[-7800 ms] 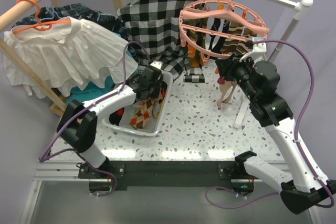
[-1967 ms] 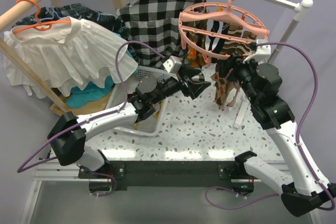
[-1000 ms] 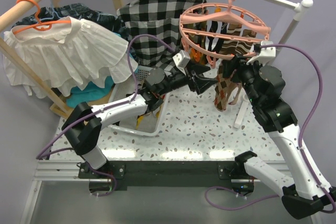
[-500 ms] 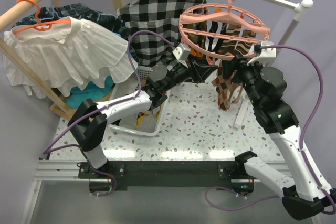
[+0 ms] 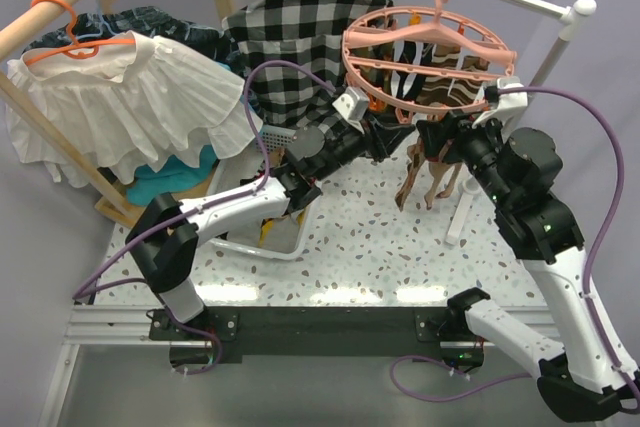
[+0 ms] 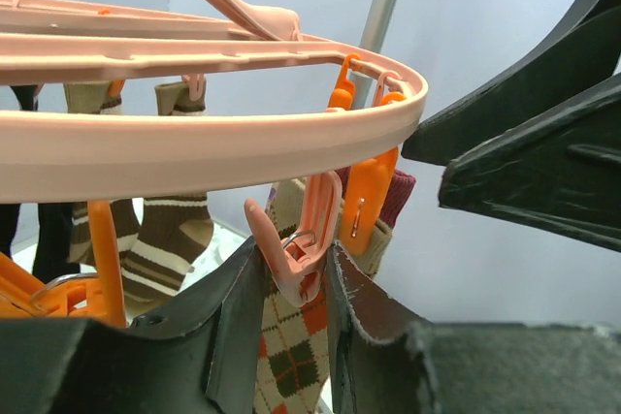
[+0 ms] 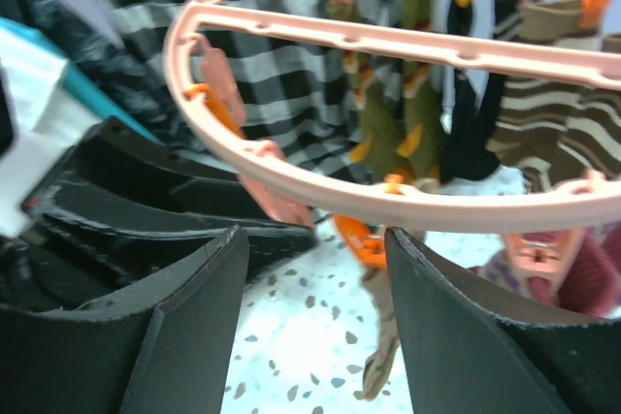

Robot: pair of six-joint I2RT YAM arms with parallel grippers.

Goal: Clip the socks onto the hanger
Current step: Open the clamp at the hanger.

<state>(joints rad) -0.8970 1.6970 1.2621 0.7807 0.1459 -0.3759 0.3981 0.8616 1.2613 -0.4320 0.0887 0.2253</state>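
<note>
The salmon-pink hanger (image 5: 430,47) hangs from the rail with several socks clipped under it. My left gripper (image 6: 296,264) is shut on a pink clip peg (image 6: 309,230) below the ring's rim (image 6: 194,147), one finger on each side. Behind that peg hangs an argyle sock (image 6: 291,361), its cream cuff under an orange peg (image 6: 369,203). My right gripper (image 7: 315,269) stands open just under the rim (image 7: 388,196), with nothing between its fingers. The same argyle sock (image 5: 418,179) dangles between both grippers. Striped brown socks (image 7: 572,133) and olive socks (image 7: 388,123) hang further round.
A black-and-white checked shirt (image 5: 290,47) hangs behind the hanger. A white mesh basket (image 5: 290,239) with more socks sits under the left arm. A white garment on an orange coat hanger (image 5: 70,32) fills the left. A white rail post (image 5: 465,212) stands right of the sock.
The left gripper rose to the ring's rim and closed onto the pink peg. The argyle sock swung slightly left. The right gripper opened, shifting a little.
</note>
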